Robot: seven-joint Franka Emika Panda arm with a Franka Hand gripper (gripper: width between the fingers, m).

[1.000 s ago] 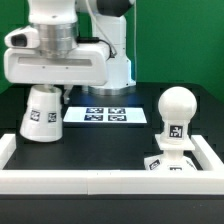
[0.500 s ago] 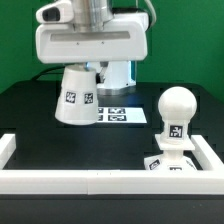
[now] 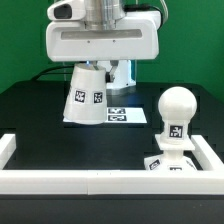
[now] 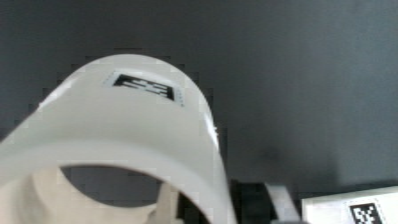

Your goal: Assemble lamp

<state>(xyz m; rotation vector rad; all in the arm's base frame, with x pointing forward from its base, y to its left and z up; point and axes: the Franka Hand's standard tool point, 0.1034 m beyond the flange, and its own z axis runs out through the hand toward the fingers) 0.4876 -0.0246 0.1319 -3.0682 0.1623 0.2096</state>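
While our gripper (image 3: pixel 91 68) grips the shade (image 3: pixel 88 97), lifted clear of the bench (image 3: pixel 60 140), we should raise it higher while carrying it toward the bulb (image 3: pixel 177 105) on the base (image 3: pixel 168 160). At the wrist, the shade (image 4: pixel 134 120) hangs directly below the gripper, not yet over the bulb, so we keep lifting.

No legible text, brand or number appears. Only black-and-white square tags are present: on the shade (image 3: pixel 87 95), the bulb (image 3: pixel 176 118), the base (image 3: pixel 168 163) and the marker board (image 3: pixel 126 117).

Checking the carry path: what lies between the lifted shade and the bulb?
Black table and part of the marker board, seen in the exterior view; the shade and bulb stand apart.
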